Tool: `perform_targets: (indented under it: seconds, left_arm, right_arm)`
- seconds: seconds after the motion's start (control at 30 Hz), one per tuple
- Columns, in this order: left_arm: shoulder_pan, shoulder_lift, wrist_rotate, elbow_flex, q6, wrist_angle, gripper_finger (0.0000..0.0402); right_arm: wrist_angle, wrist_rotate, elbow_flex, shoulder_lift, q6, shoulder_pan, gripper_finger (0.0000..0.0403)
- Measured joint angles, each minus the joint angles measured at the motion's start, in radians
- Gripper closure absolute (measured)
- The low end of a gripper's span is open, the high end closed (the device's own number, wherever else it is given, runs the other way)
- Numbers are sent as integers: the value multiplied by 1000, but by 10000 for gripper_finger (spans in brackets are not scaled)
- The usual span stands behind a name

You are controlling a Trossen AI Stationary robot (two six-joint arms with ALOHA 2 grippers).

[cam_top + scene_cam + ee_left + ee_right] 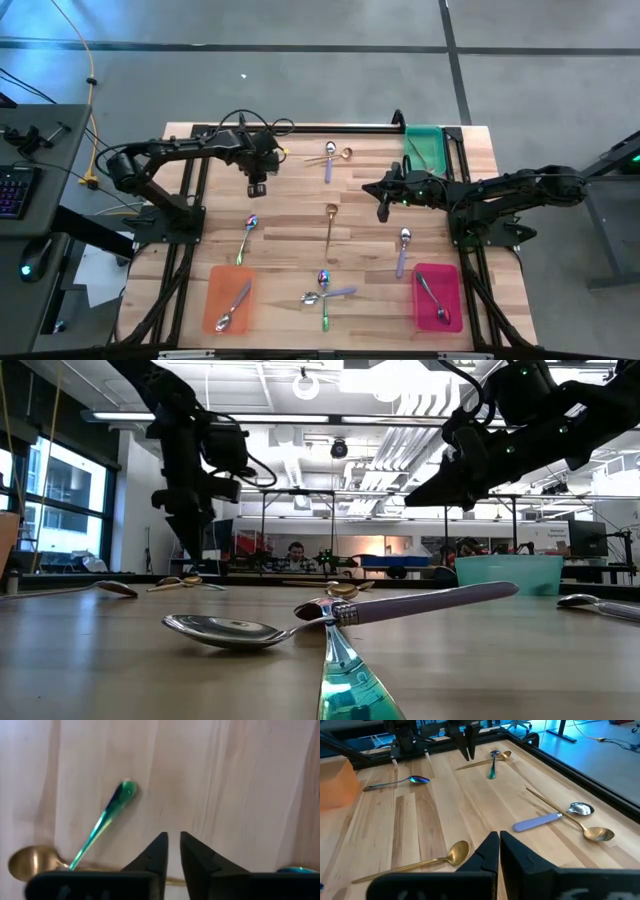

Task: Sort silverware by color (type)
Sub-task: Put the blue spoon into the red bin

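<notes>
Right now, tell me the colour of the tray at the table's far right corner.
Green: the tray shows best in the high view, beyond the right gripper.

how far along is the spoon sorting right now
Early. Done: one spoon lies in the orange tray, one spoon in the pink tray, one spoon in the green tray. In hand: nothing; left gripper and right gripper hover empty. Left: loose spoons, including a gold spoon.

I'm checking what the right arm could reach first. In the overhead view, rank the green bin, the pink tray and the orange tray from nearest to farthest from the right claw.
From the right claw:
1. Green bin, at the table's far edge, just beyond the claw.
2. Pink tray, near edge, right side.
3. Orange tray, near edge, across on the left side.
</notes>
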Motion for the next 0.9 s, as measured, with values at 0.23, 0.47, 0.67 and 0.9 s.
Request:
perform_targets:
  seconds: [0.23, 0.47, 0.67, 0.9]
  left_arm:
    - [4, 33, -8, 0, 34, 6, 277]
    - [7, 33, -9, 47, 54, 7, 248]
    - [7, 33, -18, 80, 88, -34, 249]
    - [7, 36, -23, 86, 97, -49, 245]
  right_arm:
    - [-1, -30, 0, 0, -29, 0, 403]
    - [0, -56, 0, 0, -52, 0, 403]
    - [-1, -57, 0, 0, -53, 0, 403]
    - [-1, -73, 0, 0, -61, 0, 403]
